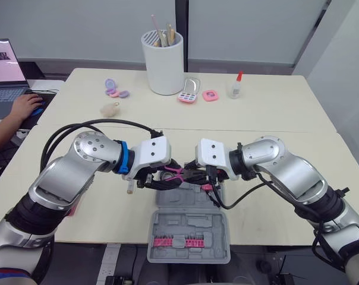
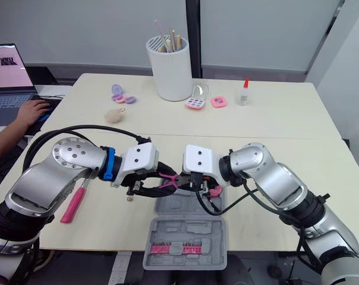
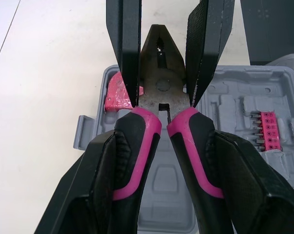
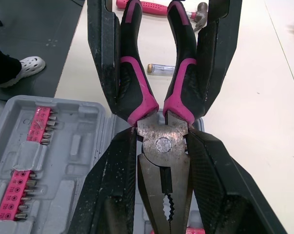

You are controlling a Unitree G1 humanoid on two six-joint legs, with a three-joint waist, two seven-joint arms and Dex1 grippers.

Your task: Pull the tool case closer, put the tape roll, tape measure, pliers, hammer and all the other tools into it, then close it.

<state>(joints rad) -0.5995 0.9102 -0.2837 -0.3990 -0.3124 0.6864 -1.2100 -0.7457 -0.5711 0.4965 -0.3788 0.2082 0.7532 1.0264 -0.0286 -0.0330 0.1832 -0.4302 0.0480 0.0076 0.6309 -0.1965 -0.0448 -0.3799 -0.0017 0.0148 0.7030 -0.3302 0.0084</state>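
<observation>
Both grippers hold the pliers (image 3: 159, 87) in mid-frame, above the far half of the open grey case (image 1: 188, 228), which lies at the table's (image 1: 274, 119) near edge, lower centre. The left gripper (image 3: 165, 136) is pressed onto the pink-and-black handles. The right gripper (image 4: 161, 134) pinches the steel head at the pivot, apparently touching on both sides. A pink bit strip (image 1: 179, 242) sits in the case's near half. The pink-handled hammer (image 2: 72, 205) lies on the table at lower left, under the left arm. At upper left a person's hand (image 1: 26, 107) rests beside a laptop (image 1: 4, 77); its screen text is too small to read.
</observation>
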